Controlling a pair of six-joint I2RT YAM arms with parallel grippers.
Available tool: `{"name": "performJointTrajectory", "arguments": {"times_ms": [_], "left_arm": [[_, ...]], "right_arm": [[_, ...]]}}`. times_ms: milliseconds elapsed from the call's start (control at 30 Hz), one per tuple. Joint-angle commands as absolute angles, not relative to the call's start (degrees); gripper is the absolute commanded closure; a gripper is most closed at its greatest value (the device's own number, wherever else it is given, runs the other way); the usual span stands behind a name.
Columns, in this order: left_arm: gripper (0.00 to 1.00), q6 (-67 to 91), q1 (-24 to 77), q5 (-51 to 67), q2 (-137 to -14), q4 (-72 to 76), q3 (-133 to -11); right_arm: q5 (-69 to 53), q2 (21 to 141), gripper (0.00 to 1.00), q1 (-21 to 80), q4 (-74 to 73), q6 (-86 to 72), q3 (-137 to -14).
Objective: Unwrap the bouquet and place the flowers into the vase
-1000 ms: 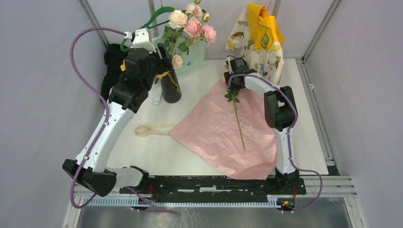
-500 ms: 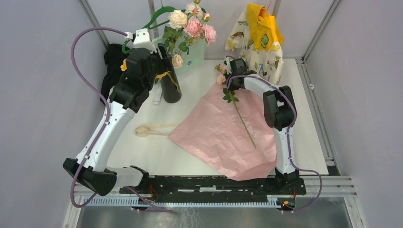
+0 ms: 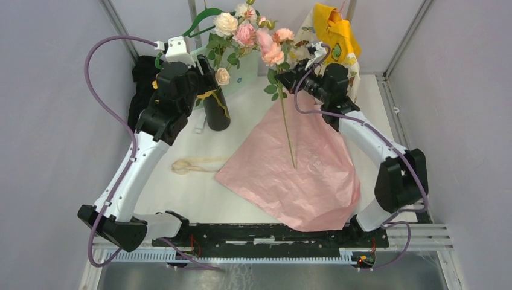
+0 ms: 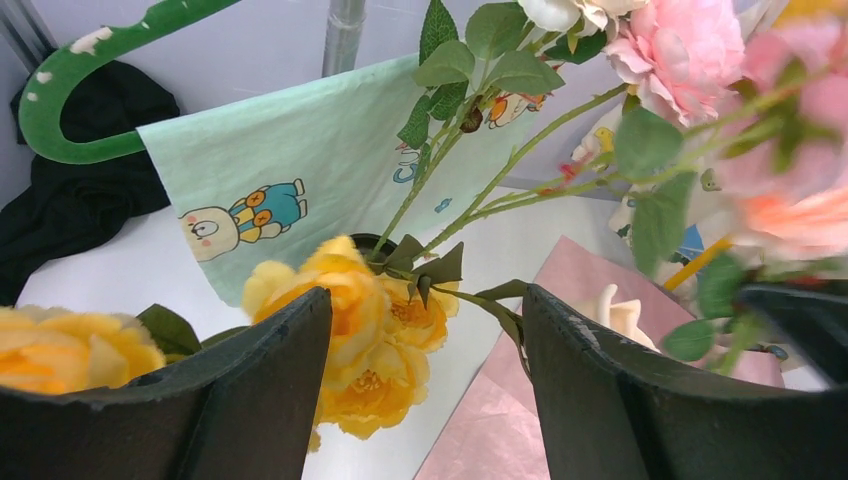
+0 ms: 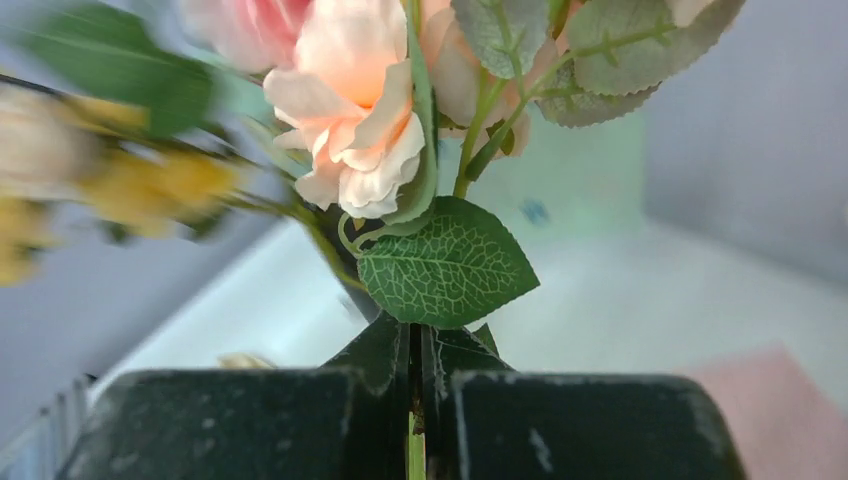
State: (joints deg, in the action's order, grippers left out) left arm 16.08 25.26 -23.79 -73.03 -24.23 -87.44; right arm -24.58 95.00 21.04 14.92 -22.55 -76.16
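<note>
The black vase [image 3: 217, 113] stands at the back left and holds several flowers [image 3: 236, 31], pink and cream roses on leafy stems. My left gripper [image 3: 207, 71] hovers open just left of the vase mouth; in the left wrist view [image 4: 425, 385] yellow roses [image 4: 360, 330] hang between its fingers, ungripped. My right gripper [image 3: 291, 80] is shut on the green stem [image 5: 414, 445] of a peach-pink rose [image 3: 275, 53], held upright in the air right of the vase, with the stem's end dangling over the paper. The bouquet is undone, and its pink paper [image 3: 302, 175] lies flat.
A beige ribbon [image 3: 190, 164] lies left of the paper. A black cloth bundle [image 3: 142, 81], a green hanger [image 3: 202, 17] and a mint printed cloth [image 3: 249, 67] are behind the vase. A yellow printed garment [image 3: 331, 39] hangs at the back right.
My right gripper shut on the rose stem, lifted it off the pink paper and swung it upright, up and toward the back. The left arm has stayed put.
</note>
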Motion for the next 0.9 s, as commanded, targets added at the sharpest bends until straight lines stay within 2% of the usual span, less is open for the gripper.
{"name": "performJointTrajectory", "arguments": {"times_ms": [0, 200, 300, 467, 867], "left_arm": [[0.24, 17.5, 25.7, -24.0, -69.7, -22.7, -89.7], [0.23, 18.0, 25.6, -24.5, -67.6, -23.1, -89.3], [0.23, 18.0, 25.7, -25.1, -66.3, -23.2, -89.0], [0.23, 18.4, 25.8, -26.3, -63.9, -23.2, -88.5], [0.23, 17.0, 25.8, -31.6, -62.5, -21.9, -86.1]], "right_arm": [[-32.4, 88.3, 1.0, 24.6, 49.5, -32.4, -71.9], [-32.1, 88.8, 1.0, 29.2, 68.1, -38.8, -72.8], [-31.5, 90.2, 1.0, 30.9, 71.9, -38.3, -75.6], [-30.6, 95.8, 1.0, 32.7, 71.9, -36.6, -84.7], [-29.3, 115.5, 1.0, 33.0, 65.8, -36.2, -116.0]]}}
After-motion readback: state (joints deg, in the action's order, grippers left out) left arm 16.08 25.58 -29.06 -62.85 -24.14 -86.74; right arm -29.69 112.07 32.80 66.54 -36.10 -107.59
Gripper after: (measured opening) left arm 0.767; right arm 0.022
